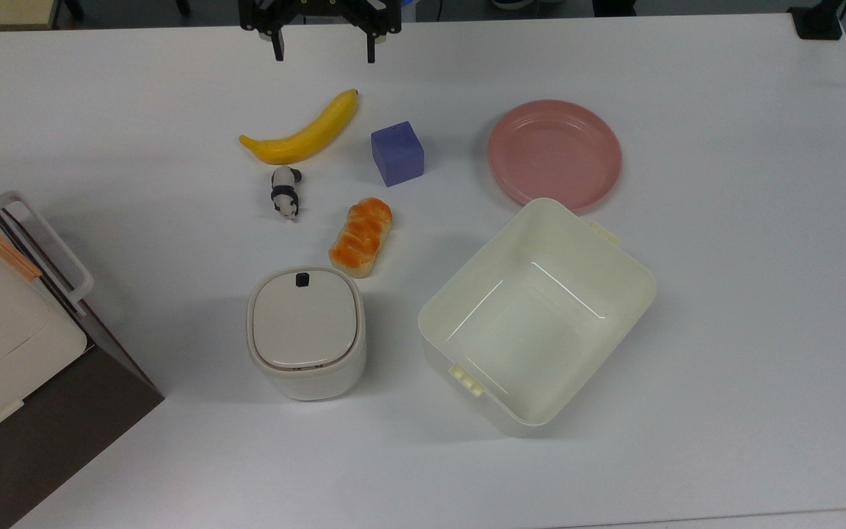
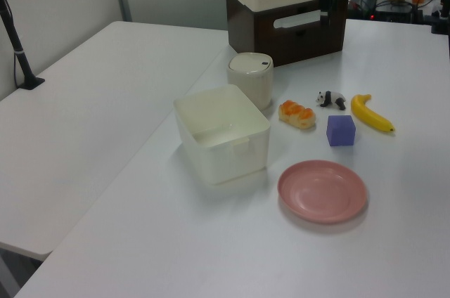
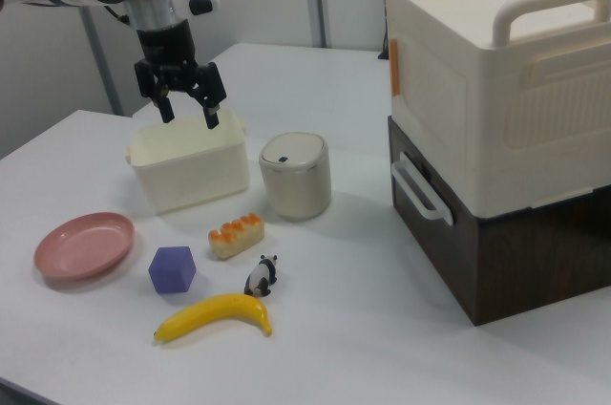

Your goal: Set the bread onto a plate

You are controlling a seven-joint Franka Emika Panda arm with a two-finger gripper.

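The bread [image 1: 361, 236] [image 2: 297, 114] [image 3: 235, 235], a small orange-brown loaf with pale sides, lies on the white table near its middle. The empty pink plate [image 1: 554, 153] [image 2: 322, 191] [image 3: 84, 245] rests to the top view's right of the bread, with a purple cube between them. My gripper [image 1: 324, 51] [image 3: 189, 114] hangs open in the air at the top view's upper edge, well apart from the bread, with nothing between its fingers. In the left view the gripper [image 2: 325, 6] appears at the top.
A yellow banana [image 1: 304, 132], a purple cube [image 1: 397, 153] and a toy panda [image 1: 286, 192] lie around the bread. A lidded cream bin [image 1: 305, 330] stands close by the bread. A large cream tub [image 1: 537, 316] stands near the plate's edge. A tall cream-and-brown box [image 3: 496, 128] stands at the table's side.
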